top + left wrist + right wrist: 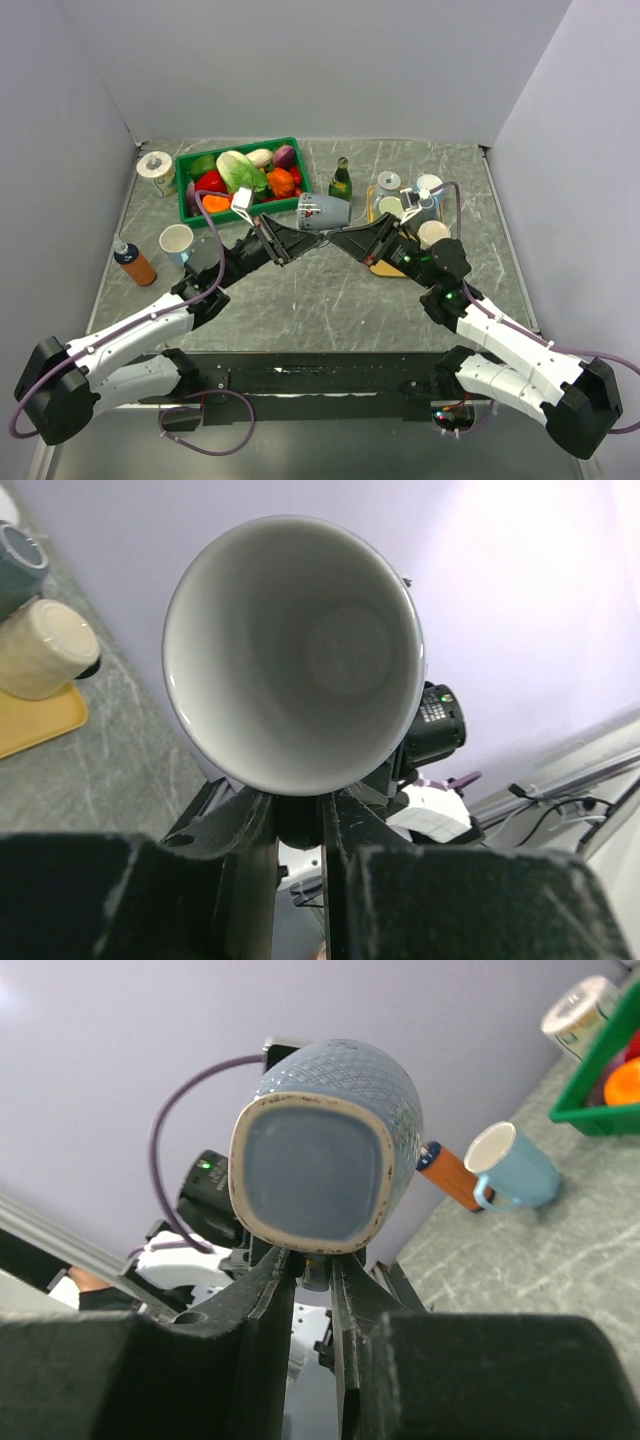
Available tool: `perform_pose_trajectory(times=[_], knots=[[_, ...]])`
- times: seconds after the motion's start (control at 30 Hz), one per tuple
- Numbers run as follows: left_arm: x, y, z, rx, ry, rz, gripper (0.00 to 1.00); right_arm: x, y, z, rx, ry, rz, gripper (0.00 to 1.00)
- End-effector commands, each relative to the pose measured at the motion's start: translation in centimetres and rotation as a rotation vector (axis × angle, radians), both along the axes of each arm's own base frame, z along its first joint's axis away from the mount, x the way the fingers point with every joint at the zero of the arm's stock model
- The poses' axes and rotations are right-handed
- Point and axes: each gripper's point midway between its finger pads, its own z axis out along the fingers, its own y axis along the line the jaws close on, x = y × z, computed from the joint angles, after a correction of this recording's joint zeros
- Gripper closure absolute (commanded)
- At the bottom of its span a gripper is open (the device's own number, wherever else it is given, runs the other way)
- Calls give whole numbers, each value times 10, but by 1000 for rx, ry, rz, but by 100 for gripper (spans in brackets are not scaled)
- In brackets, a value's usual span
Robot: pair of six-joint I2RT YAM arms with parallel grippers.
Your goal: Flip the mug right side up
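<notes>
A blue-grey mug [325,211] hangs on its side above the middle of the table, mouth toward the left arm and base toward the right arm. The left wrist view looks straight into its white inside [300,650]. The right wrist view faces its flat squarish base [310,1165]. My left gripper [296,230] is shut on the dark handle under the rim [300,815]. My right gripper [346,238] is shut on the same handle near the base [315,1265]. Both arms hold the mug clear of the table.
A green crate [186,205] of vegetables stands at the back left, with an upturned white mug beside it. A light blue cup [177,243] and an orange bottle [133,262] stand at the left. A dark bottle [341,180] and a yellow tray [378,266] with several cups lie behind the right gripper.
</notes>
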Motion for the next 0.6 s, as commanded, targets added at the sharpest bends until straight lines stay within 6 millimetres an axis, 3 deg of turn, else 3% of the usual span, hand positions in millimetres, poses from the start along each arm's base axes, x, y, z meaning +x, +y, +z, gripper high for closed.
perform_pose_trajectory(times=[0.0,0.03,0.1,0.13,0.17,0.23,0.27,0.37,0.57], knots=[[6,12,29,-18,-83,96,99,-7,5,-4,-57,-29,19,100],[8,12,26,-1,-75,106,99,-6,4,-4,-60,-28,15,100],[12,15,24,27,-83,140,99,-5,4,-7,-84,-21,9,79],[14,16,25,40,-89,154,99,-4,5,-8,-93,-20,8,68],[18,16,12,103,-56,167,99,0,4,-17,-126,15,-11,41],[29,23,11,182,-72,250,99,4,0,-17,-149,30,-45,25],[34,27,-5,257,-38,280,99,6,-1,-21,-164,44,-61,13],[45,44,-10,354,-54,382,99,11,-9,-32,-215,85,-114,5],[63,83,-46,599,-14,573,99,26,-26,-60,-317,201,-234,2]])
